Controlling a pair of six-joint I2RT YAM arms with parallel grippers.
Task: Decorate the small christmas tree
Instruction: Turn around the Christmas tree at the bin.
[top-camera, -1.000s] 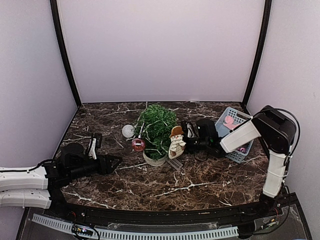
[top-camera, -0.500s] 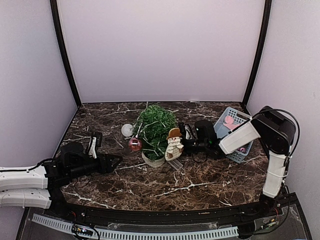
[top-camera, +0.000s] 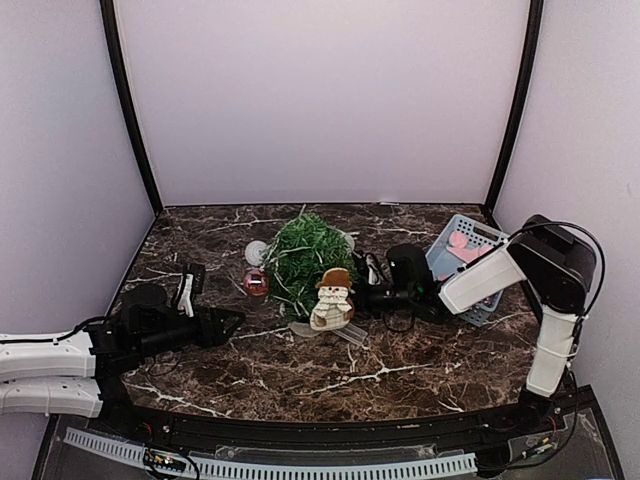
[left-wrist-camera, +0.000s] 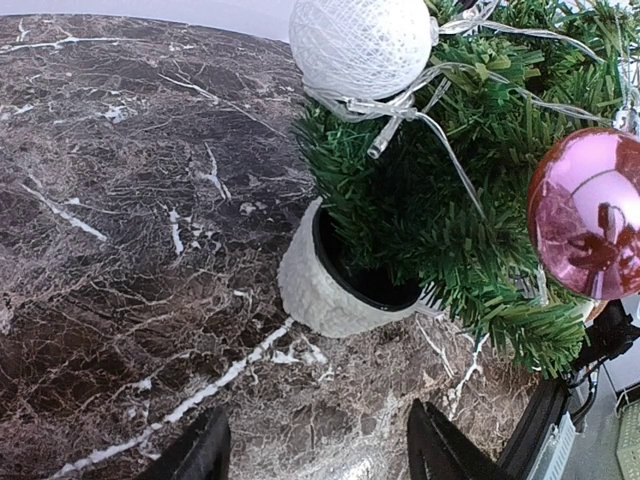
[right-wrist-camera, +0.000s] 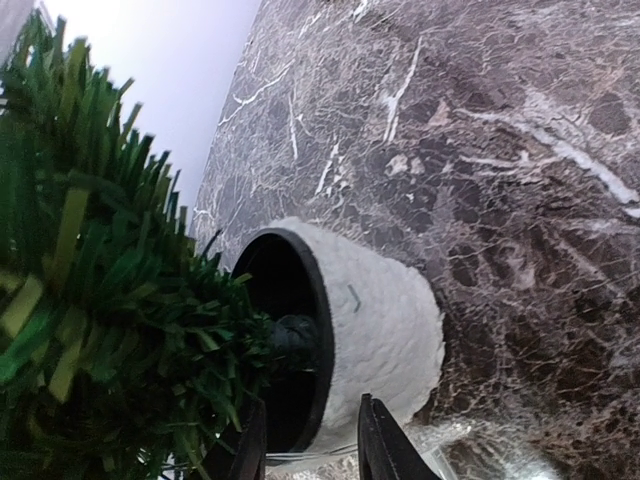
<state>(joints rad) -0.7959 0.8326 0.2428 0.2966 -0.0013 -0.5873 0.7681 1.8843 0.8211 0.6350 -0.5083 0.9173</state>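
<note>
Dark brown marble-look table (top-camera: 400, 380) with white veins, slightly glossy. Plain pale lilac back wall (top-camera: 320, 100), with matching side walls (top-camera: 60, 150) left and right. Black posts (top-camera: 128, 110) run up both back corners. White perforated strip (top-camera: 270, 466) along the near edge. Soft, even light.

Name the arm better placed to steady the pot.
Right: the right gripper straddles the pot rim. The left gripper is open, short of the tree.

At two o'clock the small christmas tree (left-wrist-camera: 450, 190), pale pot (left-wrist-camera: 325, 290) dead centre. Twelve o'clock, white ball (left-wrist-camera: 360, 40); three, pink bauble (left-wrist-camera: 590, 215).
</note>
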